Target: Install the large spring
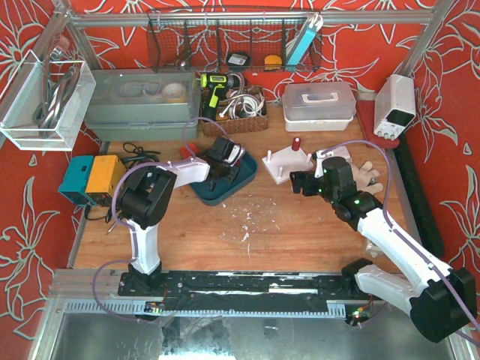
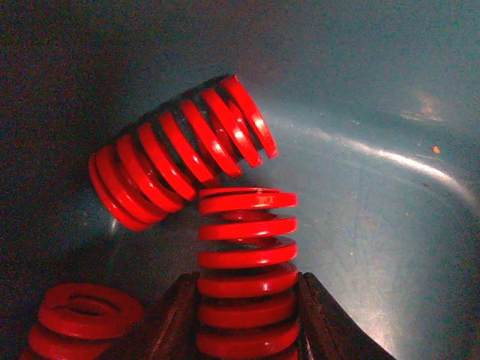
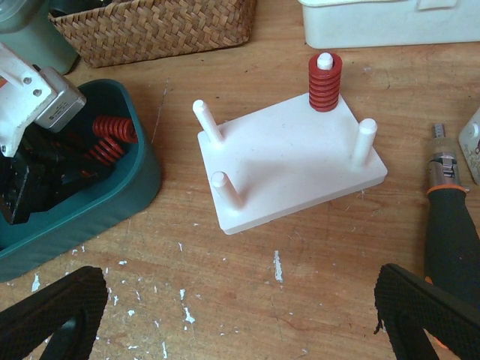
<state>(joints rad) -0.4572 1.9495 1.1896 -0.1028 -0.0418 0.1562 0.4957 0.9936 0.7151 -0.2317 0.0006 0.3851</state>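
My left gripper (image 1: 223,161) is down inside the teal tray (image 1: 241,184). Its jaws are shut on a red spring (image 2: 247,289) that lies on its side between the fingers (image 2: 174,319). A second red spring (image 2: 180,154) lies tilted against the held spring's end. A third red spring (image 2: 82,315) sits at the lower left. The white peg plate (image 3: 289,161) has four pegs, and the far right peg carries a small red spring (image 3: 325,82). My right gripper (image 3: 240,322) is open and empty, hovering over the table just in front of the plate (image 1: 289,161).
A wicker basket (image 3: 150,26) and a white lidded box (image 1: 319,105) stand behind the plate. A black and orange screwdriver (image 3: 450,217) and a glove (image 1: 367,176) lie to its right. A power supply (image 1: 395,105) is at the far right, and teal and orange boxes (image 1: 91,178) at the left.
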